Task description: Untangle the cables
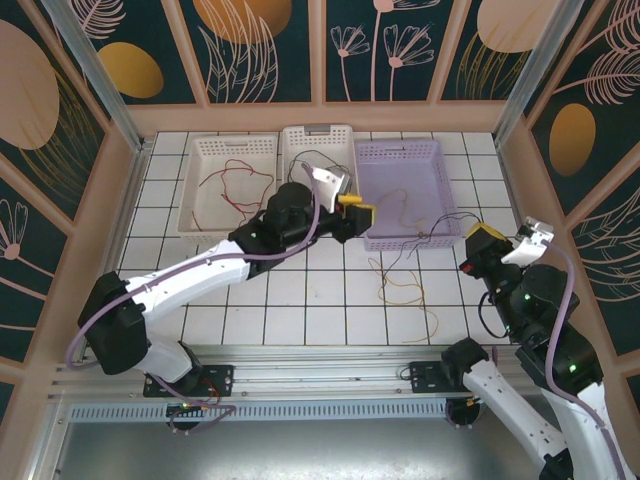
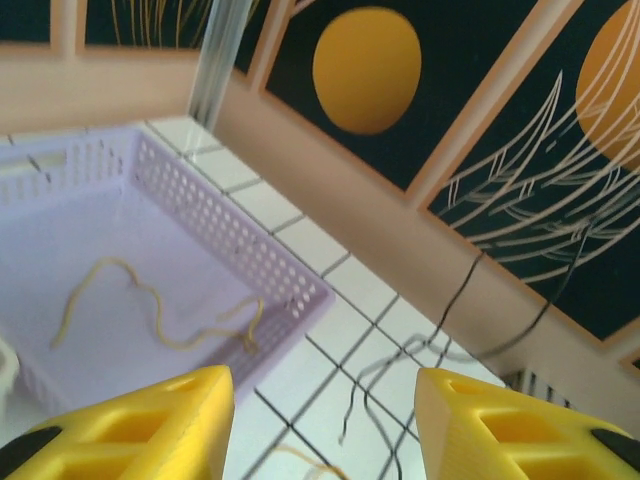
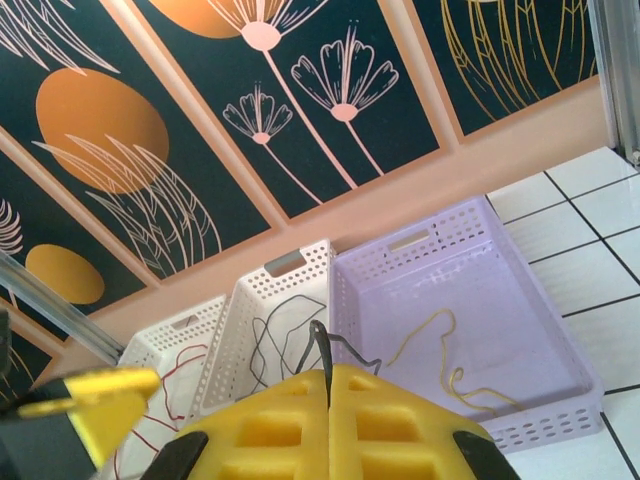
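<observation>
My right gripper (image 3: 328, 385) is shut on a thin black cable (image 3: 345, 345) that loops out above its yellow fingers. In the top view that gripper (image 1: 478, 238) hangs off the purple basket's right front corner, and the black cable (image 1: 420, 243) trails left from it over the tiles. My left gripper (image 2: 320, 420) is open with nothing between its fingers. It sits at the purple basket's (image 1: 400, 190) front left corner, where the top view shows its fingers (image 1: 357, 208). Ahead of it the black cable (image 2: 455, 300) rises off the tiles. A yellow cable (image 2: 150, 300) lies in the purple basket.
Orange cables (image 1: 400, 290) lie tangled on the tiles in front of the purple basket. The left white basket (image 1: 195, 215) holds red cables (image 1: 235, 190). The middle white basket (image 3: 240, 310) holds black cables (image 3: 275, 340). Walls close in the table on three sides.
</observation>
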Controlling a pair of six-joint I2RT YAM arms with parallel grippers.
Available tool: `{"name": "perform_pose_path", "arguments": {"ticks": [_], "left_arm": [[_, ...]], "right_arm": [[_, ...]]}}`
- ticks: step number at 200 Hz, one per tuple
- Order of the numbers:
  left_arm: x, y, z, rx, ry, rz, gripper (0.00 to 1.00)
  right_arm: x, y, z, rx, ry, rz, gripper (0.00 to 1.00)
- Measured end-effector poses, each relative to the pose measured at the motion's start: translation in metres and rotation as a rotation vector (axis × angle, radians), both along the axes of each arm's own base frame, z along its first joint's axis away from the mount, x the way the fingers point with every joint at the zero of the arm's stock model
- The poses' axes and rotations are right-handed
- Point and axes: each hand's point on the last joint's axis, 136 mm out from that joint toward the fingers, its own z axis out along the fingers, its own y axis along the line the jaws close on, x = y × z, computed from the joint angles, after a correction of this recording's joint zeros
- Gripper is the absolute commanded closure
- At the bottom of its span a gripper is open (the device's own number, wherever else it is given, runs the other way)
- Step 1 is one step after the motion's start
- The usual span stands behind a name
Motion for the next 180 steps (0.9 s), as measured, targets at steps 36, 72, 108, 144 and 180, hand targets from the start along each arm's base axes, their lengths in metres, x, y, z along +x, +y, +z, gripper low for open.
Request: {"name": "perform_pose_path", "arguments": {"ticks": [36,72,108,144,180], "left_arm": [[-0.016,0.009,-0.061,0.048,0.174,-0.015,0.5],[-0.034,0.011,-0.103,0.054,0.334,-0.051,0.48],[-0.045,0.0,-0.125,0.044,0.444,-0.102,0.41],[-0.054,-0.007,-0.142,0.062,0.507,-0.135,0.3],[-0.055,-0.009,-0.168,0.103,0.569,-0.126,0.01]], "right_arm": [[0.002,0.001,-0.003,-0.005,0.004,0.002,1.0],[0.002,0.001,-0.004,-0.006,0.005,0.003,1.0],[0.002,0.002,-0.004,-0.005,0.005,0.007,1.0],[0.001,0.005,-0.004,-0.004,0.006,0.022,1.0],[0.001,0.006,-0.004,-0.003,0.006,0.029,1.0]]}}
